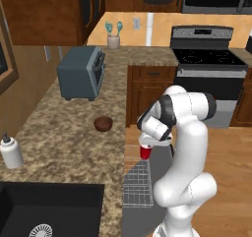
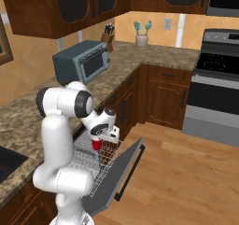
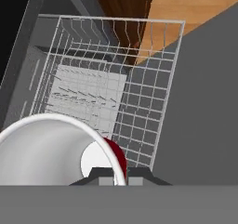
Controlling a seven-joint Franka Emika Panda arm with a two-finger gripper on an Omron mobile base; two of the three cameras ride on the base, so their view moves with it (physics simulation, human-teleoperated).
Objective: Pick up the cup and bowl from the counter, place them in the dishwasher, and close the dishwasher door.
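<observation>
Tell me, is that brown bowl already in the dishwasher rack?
No, the bowl sits on the counter near the toaster, apart from the dishwasher rack.

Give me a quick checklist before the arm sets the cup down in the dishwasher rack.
1. Cup held by the gripper: ok, fingers closed on its rim.
2. Cup over the rack: ok, the hand view looks down onto the wire grid.
3. Rack below the cup free of dishes: ok.
4. Door down: ok, hanging open beside the rack.
5. Height of the cup above the rack: cannot tell.
6. Bowl loaded: not ok, it sits on the counter near the toaster.
</observation>
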